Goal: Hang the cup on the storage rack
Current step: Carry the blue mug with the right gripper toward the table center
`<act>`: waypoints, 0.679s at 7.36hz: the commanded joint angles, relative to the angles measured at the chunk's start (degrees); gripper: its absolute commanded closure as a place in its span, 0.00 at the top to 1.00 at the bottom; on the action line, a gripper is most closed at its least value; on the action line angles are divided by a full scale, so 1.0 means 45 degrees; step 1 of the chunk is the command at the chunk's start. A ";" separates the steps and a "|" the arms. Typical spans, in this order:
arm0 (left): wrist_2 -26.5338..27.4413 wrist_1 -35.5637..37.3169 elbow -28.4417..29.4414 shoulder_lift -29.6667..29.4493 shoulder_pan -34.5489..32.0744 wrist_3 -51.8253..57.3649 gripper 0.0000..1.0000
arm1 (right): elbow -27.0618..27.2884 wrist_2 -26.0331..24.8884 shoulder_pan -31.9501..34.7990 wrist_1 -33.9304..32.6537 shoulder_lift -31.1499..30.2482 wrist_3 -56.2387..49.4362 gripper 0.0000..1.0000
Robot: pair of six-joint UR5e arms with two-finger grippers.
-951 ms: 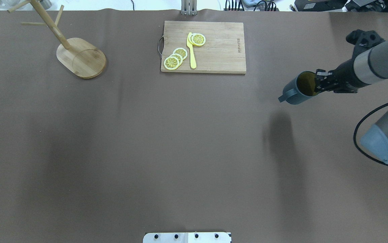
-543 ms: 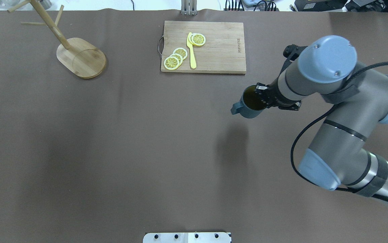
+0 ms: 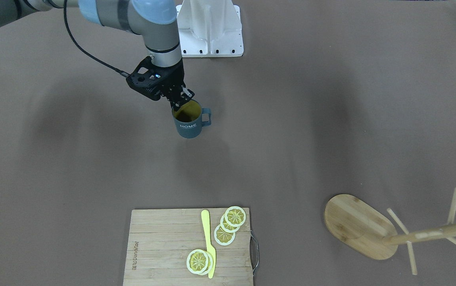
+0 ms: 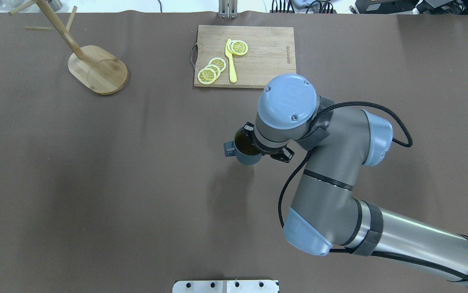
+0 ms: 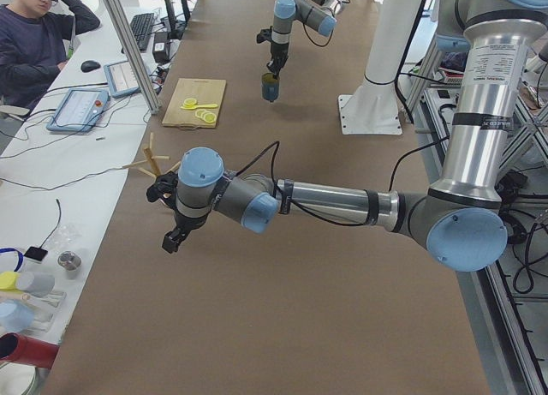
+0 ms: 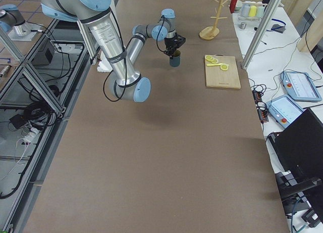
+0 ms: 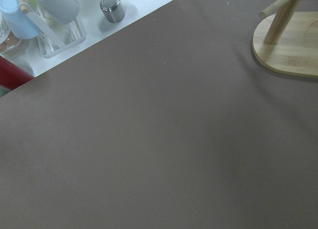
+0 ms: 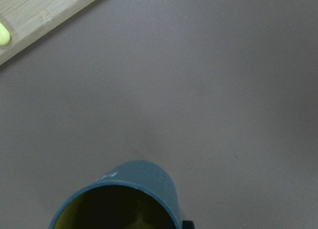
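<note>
The slate-blue cup (image 4: 245, 152) with white "HOME" lettering (image 3: 188, 124) hangs upright above the middle of the table. Its handle points to the robot's left. My right gripper (image 3: 180, 103) is shut on the cup's rim; the overhead view shows it (image 4: 251, 139) mostly under the wrist. The right wrist view shows the cup's rim and olive inside (image 8: 124, 201). The storage rack (image 4: 98, 70) stands at the far left, also seen in the front view (image 3: 356, 224). My left gripper (image 5: 171, 239) shows only in the exterior left view, near the rack; it is open.
A wooden cutting board (image 4: 266, 61) with lemon slices and a yellow knife (image 4: 231, 61) lies at the far middle. The rack's base (image 7: 293, 55) and several containers past the table edge (image 7: 113, 8) show in the left wrist view. An operator (image 5: 38, 35) sits beside the table.
My right arm has carried the cup from the table's right side leftward and nearer the robot, to the middle. The rack and the board have not moved.
</note>
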 commanded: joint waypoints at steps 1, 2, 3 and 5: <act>0.0000 -0.0030 0.0019 0.0017 0.0001 0.0000 0.99 | -0.1093 0.0015 -0.0558 -0.0140 0.0963 0.0285 0.00; 0.0000 -0.0030 -0.0001 0.0055 0.0001 0.0000 0.99 | -0.1230 0.0054 -0.0696 -0.0140 0.1062 0.0324 0.06; 0.0000 -0.0030 -0.0001 0.0056 0.0001 0.0000 0.99 | -0.1250 0.0054 -0.0736 -0.0062 0.1082 0.0343 0.17; 0.0000 -0.0284 0.0038 0.0095 0.0001 -0.0020 0.99 | -0.1309 0.0035 -0.0813 -0.0022 0.1140 0.0461 0.41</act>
